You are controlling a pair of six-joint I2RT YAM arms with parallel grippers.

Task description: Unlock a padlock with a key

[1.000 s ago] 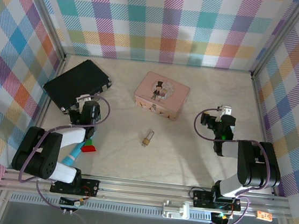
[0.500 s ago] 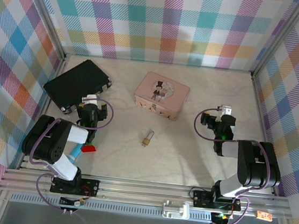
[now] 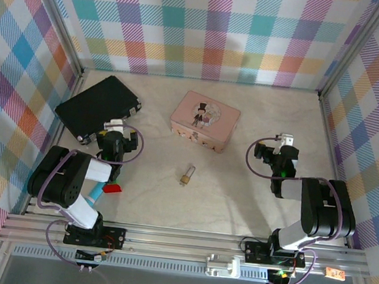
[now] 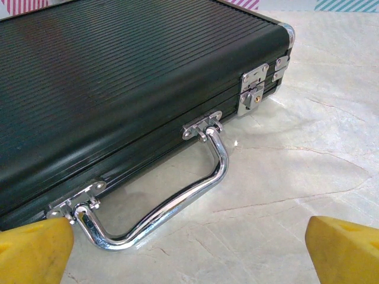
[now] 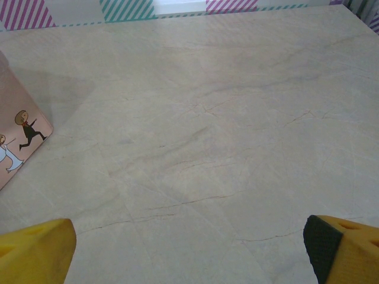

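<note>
— What takes up the most room on the table [image 3: 237, 202]?

— The black case [image 3: 97, 107] at the far left, then the pink tin [image 3: 205, 120] at mid-back. The left wrist view cuts the case off at its left edge. The right wrist view catches only a corner of the tin [image 5: 18, 136].

— And the grippers?

— The left gripper [image 3: 113, 130] sits just beside the case's chrome handle [image 4: 177, 189], its yellow fingertips [image 4: 35, 248] spread wide with nothing between them. The right gripper [image 3: 284, 142] is spread too, over bare table.

— Where is the padlock?

— The padlock [image 3: 186, 176] lies on the table in front of the tin, between the arms and well apart from both grippers. It is a tiny brass-gold body with a thin silver piece at its far end.

— Shackle or key?

— Too small to tell.
</note>
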